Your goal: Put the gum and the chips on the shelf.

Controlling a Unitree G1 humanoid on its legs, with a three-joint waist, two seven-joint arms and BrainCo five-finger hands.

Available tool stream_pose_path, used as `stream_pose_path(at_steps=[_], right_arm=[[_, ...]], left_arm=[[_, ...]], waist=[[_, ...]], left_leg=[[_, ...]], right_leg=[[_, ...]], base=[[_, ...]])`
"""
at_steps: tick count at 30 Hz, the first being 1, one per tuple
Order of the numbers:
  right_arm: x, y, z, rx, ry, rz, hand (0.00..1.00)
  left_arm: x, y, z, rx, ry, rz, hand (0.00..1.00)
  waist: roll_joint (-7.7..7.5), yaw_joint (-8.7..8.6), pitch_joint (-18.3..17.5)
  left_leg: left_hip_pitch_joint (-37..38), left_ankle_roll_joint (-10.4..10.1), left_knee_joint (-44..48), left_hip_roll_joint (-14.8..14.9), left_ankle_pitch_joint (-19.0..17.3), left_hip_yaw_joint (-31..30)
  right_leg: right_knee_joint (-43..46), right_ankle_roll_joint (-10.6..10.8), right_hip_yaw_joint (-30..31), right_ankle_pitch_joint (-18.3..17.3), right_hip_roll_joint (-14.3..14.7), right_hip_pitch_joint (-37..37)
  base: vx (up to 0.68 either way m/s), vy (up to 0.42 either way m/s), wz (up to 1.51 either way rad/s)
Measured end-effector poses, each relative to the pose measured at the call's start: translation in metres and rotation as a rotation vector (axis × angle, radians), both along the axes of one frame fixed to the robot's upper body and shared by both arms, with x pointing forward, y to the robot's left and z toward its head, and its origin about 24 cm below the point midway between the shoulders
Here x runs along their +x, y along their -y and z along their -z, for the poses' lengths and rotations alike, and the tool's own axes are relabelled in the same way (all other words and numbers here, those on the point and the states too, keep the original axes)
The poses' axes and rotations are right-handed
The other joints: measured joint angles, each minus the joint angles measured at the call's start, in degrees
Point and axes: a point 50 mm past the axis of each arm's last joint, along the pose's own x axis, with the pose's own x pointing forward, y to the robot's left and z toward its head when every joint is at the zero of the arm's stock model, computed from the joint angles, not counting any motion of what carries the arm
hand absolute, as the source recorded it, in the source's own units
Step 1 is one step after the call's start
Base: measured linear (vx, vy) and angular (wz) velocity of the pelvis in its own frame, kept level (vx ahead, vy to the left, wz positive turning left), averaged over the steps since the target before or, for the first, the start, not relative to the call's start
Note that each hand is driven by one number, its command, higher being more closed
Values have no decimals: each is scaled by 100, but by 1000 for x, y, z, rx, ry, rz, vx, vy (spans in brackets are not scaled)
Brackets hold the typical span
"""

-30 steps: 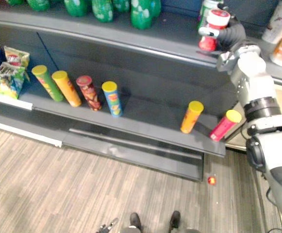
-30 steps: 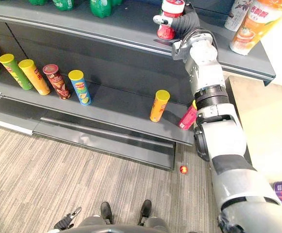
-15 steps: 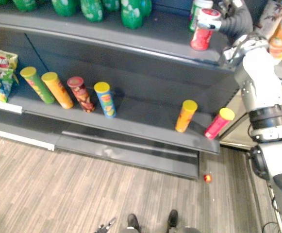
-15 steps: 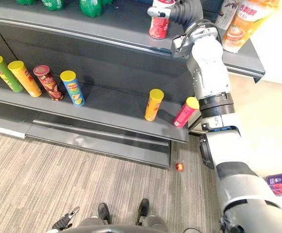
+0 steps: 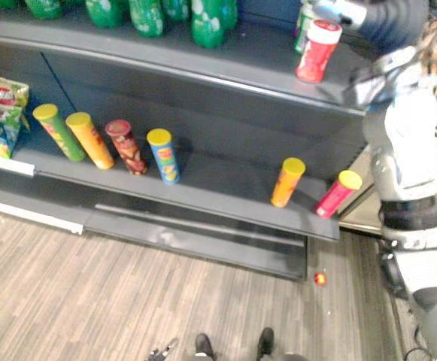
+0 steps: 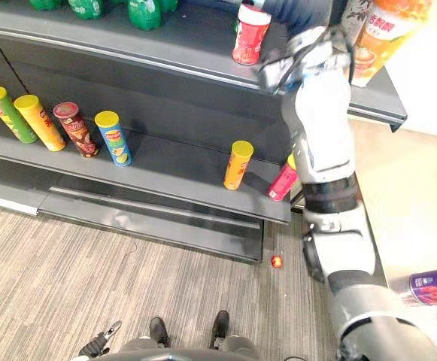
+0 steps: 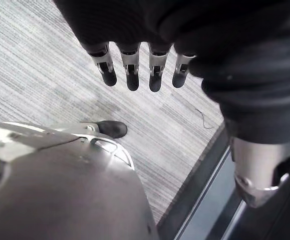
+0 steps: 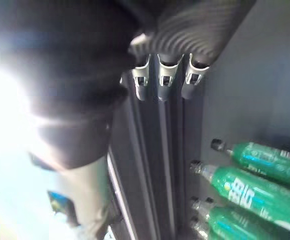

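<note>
"Where's the gum?"

"The red tub [image 5: 317, 51] with the white lid stands upright on the top shelf [image 5: 256, 47], to the right of the green bottles [image 5: 207, 19]. My right hand [image 8: 165, 75] is close by its lid, fingers straight, nothing in them."

"And the other?"

"My left hand [image 7: 131, 75] hangs over the floor [image 7: 45, 60], fingers loose and empty."

"Chips?"

"Several chip tubes [image 5: 162, 154] stand along the lower shelf [image 5: 226, 177]. A purple tube [image 6: 435, 287] lies off to my right, well apart from it. I'd guess that one is left to do. It should be light, stiff card, smooth, apt to roll or dent. I'd wrap my fingers round its middle, gently."
</note>
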Motion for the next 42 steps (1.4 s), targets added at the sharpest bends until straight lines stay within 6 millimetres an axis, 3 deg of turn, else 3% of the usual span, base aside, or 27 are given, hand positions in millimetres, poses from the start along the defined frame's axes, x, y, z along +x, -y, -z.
stream_pose_path(at_steps=[4, 11, 12, 16, 17, 18, 19, 24, 26, 27, 29, 34, 42], right_arm=[[-8, -27, 50, -15, -89, -52, 0], [-30, -78, 135, -287, -263, -135, 0], [-33, -81, 143, -310, -283, -143, 0], [-45, -86, 209, -458, -494, -182, 0], [-48, -82, 231, -494, -576, -176, 0], [-49, -80, 241, -511, -613, -171, 0], [-72, -57, 315, -657, -893, -141, 0], [-89, -36, 355, -647, -1083, -99, 0], [-97, -12, 390, -553, -1290, -11, 0], [-112, 14, 420, -470, -1491, 83, 0], [-132, 35, 444, -451, -1648, 156, 0], [-175, 63, 475, -362, -1893, 257, 0], [-206, 85, 491, -97, -2077, 400, 0]], left_arm=[[-1, -1, 0, 25, -17, 20, 0], [-4, -2, 1, 58, -45, 36, 0], [-4, -2, 1, 63, -49, 38, 0], [-5, -2, 1, 78, -58, 42, 0], [-5, -2, 1, 78, -57, 42, 0], [-5, -1, 1, 77, -57, 42, 0], [-5, 6, 2, 71, -55, 60, 0], [-6, 9, 3, 68, -53, 67, 0], [-8, 11, 4, 70, -58, 58, 0], [-9, 13, 4, 68, -57, 51, 0], [-10, 17, 5, 55, -55, 38, 0], [-12, 17, 5, 33, -48, 41, 0], [-12, 21, 6, 15, -41, 63, 0]], waist=[[-26, 7, -23], [-41, 11, -156], [-42, 11, -174], [-40, -3, -198], [-31, 5, -199], [-23, 4, -204], [84, -3, -249], [249, -68, -323], [296, -55, -400], [333, -53, -404], [361, -68, -387], [382, -150, -386], [463, -145, -362]], left_leg=[[5, -1, 0, 1, 0, -1], [-1, -14, -1, -1, -9, -3], [0, -15, -1, -2, -9, -2], [2, -17, -1, -10, -11, 0], [7, -20, 0, -13, -13, 3], [8, -22, 0, -14, -14, 6], [2, -83, -1, -24, -60, 29], [-13, -85, -2, -16, -60, 61], [-7, -92, -9, -17, -66, 34], [-9, -92, -22, -22, -66, 26], [-9, -92, -27, -23, -67, 27], [18, -96, -30, -14, -69, 32], [190, -104, -36, -40, -98, 31]], right_leg=[[12, -2, -8, -3, -7, 7], [34, -18, -15, -18, -14, -3], [34, -20, -13, -20, -14, -3], [49, -21, -2, -21, -20, -11], [58, -10, -2, -29, -26, -9], [62, 2, -2, -38, -28, -9], [122, -4, 23, -60, -51, -63], [124, -32, 70, -80, -37, -99], [141, -8, 54, -116, -40, -89], [154, -9, 31, -119, -51, -88], [162, -9, 33, -119, -53, -92], [183, -24, 41, -136, -45, -84], [173, -19, 35, -193, -74, 74]], base=[[0, 0, 0], [0, 0, 0], [0, 0, 0], [0, 0, 0], [0, 0, 0], [0, 0, -5], [-4, 0, -7], [-2, -8, -4], [26, -7, 7], [23, 1, 4], [0, 0, 0], [0, 0, 0], [-2, 2, 1]])
